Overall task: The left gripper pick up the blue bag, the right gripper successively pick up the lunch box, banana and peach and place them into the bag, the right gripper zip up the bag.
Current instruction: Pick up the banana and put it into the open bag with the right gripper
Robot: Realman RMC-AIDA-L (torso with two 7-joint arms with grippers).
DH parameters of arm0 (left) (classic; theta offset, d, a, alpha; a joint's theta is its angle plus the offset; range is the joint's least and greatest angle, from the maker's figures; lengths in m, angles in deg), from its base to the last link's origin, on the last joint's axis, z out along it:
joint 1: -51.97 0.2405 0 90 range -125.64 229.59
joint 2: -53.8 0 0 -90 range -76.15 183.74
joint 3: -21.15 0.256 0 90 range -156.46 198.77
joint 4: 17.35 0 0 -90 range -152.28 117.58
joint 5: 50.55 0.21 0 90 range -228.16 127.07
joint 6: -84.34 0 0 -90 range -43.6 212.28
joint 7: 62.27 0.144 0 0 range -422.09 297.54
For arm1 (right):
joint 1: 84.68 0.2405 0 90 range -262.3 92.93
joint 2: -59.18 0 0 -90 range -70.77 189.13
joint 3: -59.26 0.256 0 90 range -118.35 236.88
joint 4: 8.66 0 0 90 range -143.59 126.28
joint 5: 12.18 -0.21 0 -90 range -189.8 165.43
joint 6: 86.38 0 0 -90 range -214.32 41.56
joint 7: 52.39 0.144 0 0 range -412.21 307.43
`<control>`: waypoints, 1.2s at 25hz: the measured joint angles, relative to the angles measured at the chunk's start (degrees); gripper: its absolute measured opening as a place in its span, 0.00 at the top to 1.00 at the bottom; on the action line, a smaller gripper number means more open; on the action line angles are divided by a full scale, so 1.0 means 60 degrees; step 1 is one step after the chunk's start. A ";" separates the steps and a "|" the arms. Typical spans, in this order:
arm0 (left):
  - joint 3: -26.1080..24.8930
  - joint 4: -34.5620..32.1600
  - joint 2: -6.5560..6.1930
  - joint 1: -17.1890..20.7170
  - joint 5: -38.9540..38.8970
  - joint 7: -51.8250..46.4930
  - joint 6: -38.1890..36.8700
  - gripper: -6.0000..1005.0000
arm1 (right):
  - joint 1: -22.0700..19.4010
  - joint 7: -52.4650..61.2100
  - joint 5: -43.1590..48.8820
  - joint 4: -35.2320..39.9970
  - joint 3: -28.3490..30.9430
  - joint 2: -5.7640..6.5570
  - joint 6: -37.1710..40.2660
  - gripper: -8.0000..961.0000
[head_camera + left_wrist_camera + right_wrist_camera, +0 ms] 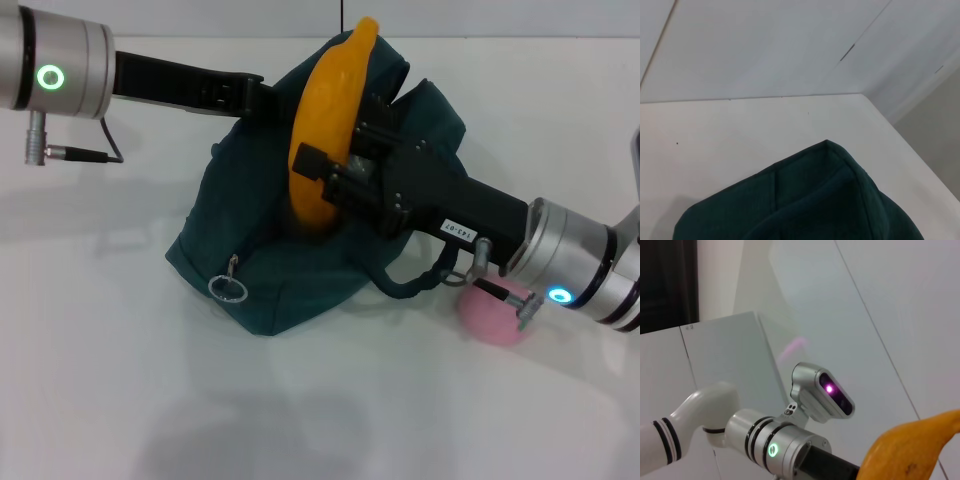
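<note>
The blue bag (280, 270) stands on the white table, its top edge lifted. My left gripper (262, 100) reaches in from the upper left and is shut on the bag's rim. My right gripper (322, 176) is part open around the banana (335, 95). It holds the banana nearly upright, its lower end inside the bag's mouth. The peach (495, 302) lies on the table to the right of the bag, partly behind my right wrist. The lunch box is out of view. The bag's fabric (825, 200) fills the low part of the left wrist view. The banana's end (910, 450) shows in the right wrist view.
The zipper's metal ring pull (228, 288) hangs at the bag's front left. A dark loop handle (410, 285) droops under my right gripper. The white table (320, 410) stretches in front of the bag. My left arm's green ring light (772, 450) shows in the right wrist view.
</note>
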 joint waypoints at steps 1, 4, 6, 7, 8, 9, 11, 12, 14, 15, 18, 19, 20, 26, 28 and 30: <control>0.0000 -0.0013 0.0001 -0.0001 -0.0001 -0.0007 0.0000 0.94 | -0.0016 -0.0008 0.0004 0.0016 0.0001 0.0000 0.0001 0.43; 0.0001 -0.0051 0.0002 0.0003 -0.0007 -0.0030 -0.0003 0.94 | -0.0108 -0.0020 0.0009 0.0090 0.0005 0.0000 0.0074 0.43; -0.0004 -0.0062 0.0002 0.0026 -0.0010 -0.0044 -0.0006 0.94 | -0.0158 -0.0018 0.0011 0.0101 0.0007 0.0001 0.0116 0.42; -0.0009 -0.0066 0.0002 0.0031 -0.0010 -0.0046 -0.0007 0.94 | -0.0179 -0.0013 0.0011 0.0101 0.0007 0.0000 0.0121 0.42; -0.0017 -0.0067 0.0002 0.0035 -0.0011 -0.0051 -0.0008 0.94 | -0.0196 -0.0001 0.0013 0.0105 0.0004 0.0000 0.0122 0.42; -0.0022 -0.0067 0.0002 0.0036 -0.0011 -0.0054 -0.0009 0.94 | -0.0201 0.0016 0.0014 0.0111 0.0004 0.0000 0.0116 0.42; -0.0014 -0.0059 0.0002 0.0021 -0.0011 -0.0056 -0.0011 0.94 | -0.0202 0.0055 0.0015 0.0140 0.0004 0.0000 0.0072 0.41; -0.0001 -0.0054 0.0002 0.0003 -0.0011 -0.0057 -0.0012 0.94 | -0.0174 0.0066 0.0016 0.0161 0.0006 0.0000 0.0018 0.41; 0.0007 -0.0052 0.0002 -0.0008 -0.0012 -0.0054 -0.0013 0.94 | -0.0080 0.0104 0.0015 0.0189 0.0005 0.0001 -0.0157 0.41; 0.0008 -0.0052 0.0002 -0.0009 -0.0012 -0.0043 -0.0013 0.94 | -0.0046 0.0159 0.0016 0.0195 -0.0002 0.0001 -0.0292 0.40; 0.0012 -0.0035 0.0001 -0.0012 -0.0012 -0.0018 -0.0012 0.94 | 0.0048 0.0499 0.0015 0.0290 -0.0011 0.0008 -0.0672 0.40; 0.0013 -0.0032 0.0001 -0.0012 -0.0012 -0.0016 -0.0013 0.94 | 0.0075 0.0631 0.0020 0.0349 -0.0024 0.0016 -0.0726 0.40; 0.0014 -0.0032 0.0001 -0.0014 -0.0012 -0.0015 -0.0012 0.94 | 0.0104 0.0790 0.0082 0.0432 -0.0043 0.0020 -0.0746 0.39; -0.0006 -0.0054 0.0000 -0.0042 -0.0012 -0.0010 -0.0007 0.94 | 0.0141 0.1256 0.0343 0.0792 0.0002 0.0022 -0.0662 0.34; -0.0025 -0.0058 -0.0009 -0.0044 -0.0012 -0.0008 -0.0003 0.94 | 0.0141 0.1265 0.0313 0.0892 0.0017 0.0041 -0.0416 0.32; -0.0027 -0.0059 -0.0016 -0.0044 -0.0012 -0.0007 -0.0001 0.94 | 0.0123 0.1294 0.0294 0.1026 0.0095 0.0053 -0.0109 0.32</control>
